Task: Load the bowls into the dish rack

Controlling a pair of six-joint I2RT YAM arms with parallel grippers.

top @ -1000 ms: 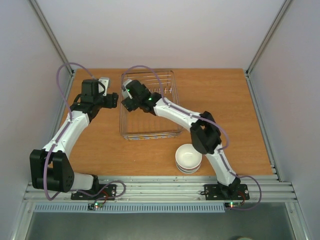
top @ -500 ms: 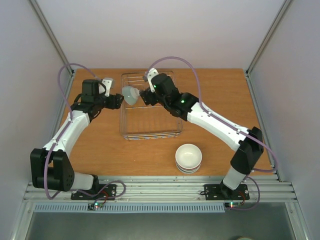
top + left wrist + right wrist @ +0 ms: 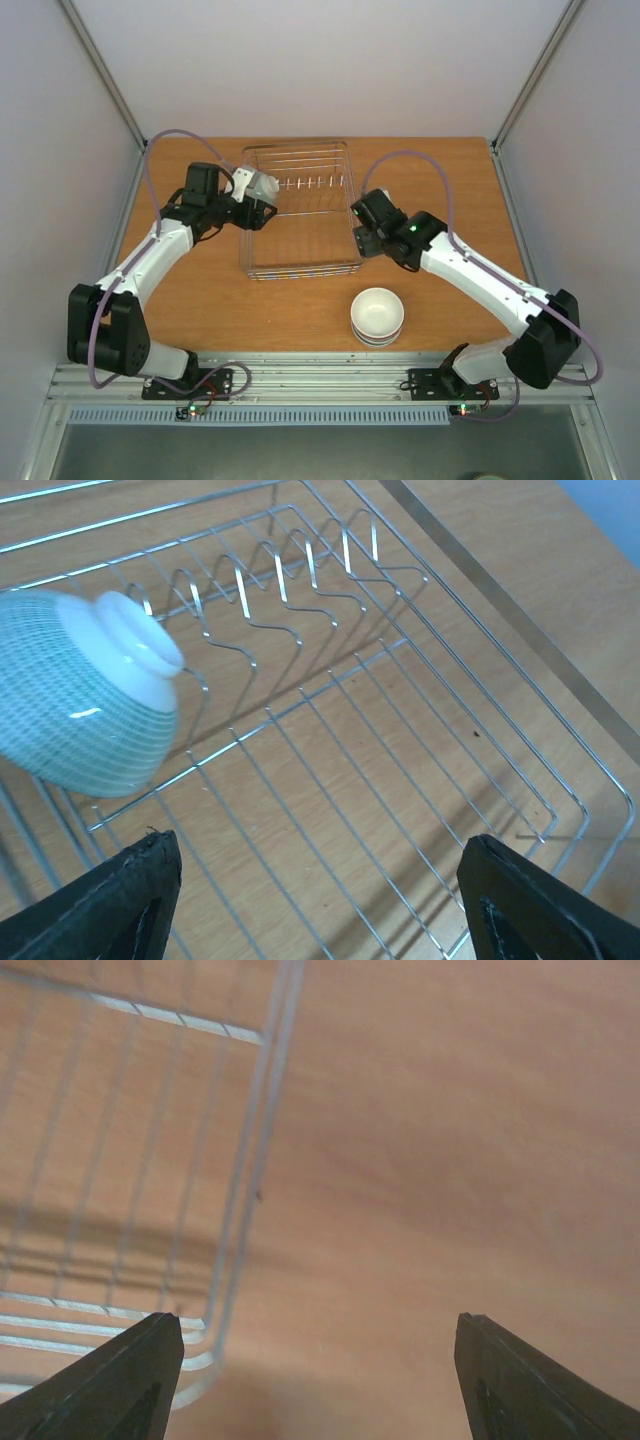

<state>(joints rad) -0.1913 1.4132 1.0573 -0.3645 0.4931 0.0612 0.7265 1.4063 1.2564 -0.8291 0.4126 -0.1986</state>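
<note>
Pale blue-green bowl [image 3: 85,705] on its side, foot ring up, inside dish rack [image 3: 300,270] at left end beside divider wires; can't tell if it is properly slotted. Left gripper [image 3: 318,838] wide open, holding nothing, fingertips beside and higher than bowl. Right gripper [image 3: 318,1318] open, empty, over bare table [image 3: 200,300] just outside rack's right rim. Stack of bowls [image 3: 377,312] near front edge, not loaded.

Risks:
- Tilted bowl may roll or tip if left finger brushes it.
- Right finger may snag rim wire and drag rack.
</note>
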